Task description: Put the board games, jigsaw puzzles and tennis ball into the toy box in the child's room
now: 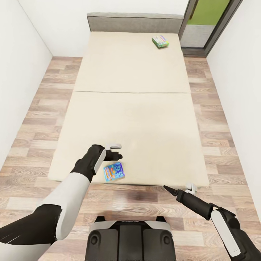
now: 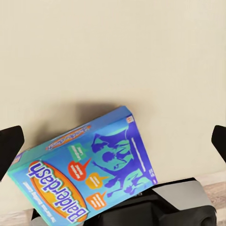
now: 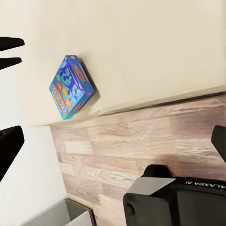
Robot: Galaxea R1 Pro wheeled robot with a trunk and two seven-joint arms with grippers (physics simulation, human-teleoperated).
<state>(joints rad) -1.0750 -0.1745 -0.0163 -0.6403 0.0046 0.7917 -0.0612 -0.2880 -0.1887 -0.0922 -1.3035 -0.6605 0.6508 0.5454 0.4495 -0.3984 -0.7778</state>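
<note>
We read "Balderdash" on the blue board game (image 2: 89,172) lying near the foot edge of the bed (image 1: 132,108). Our left gripper (image 1: 116,152) hovers spread above it. A green game box (image 1: 160,41) lies near the headboard. Our right gripper (image 1: 180,189) is open over the floor.
</note>
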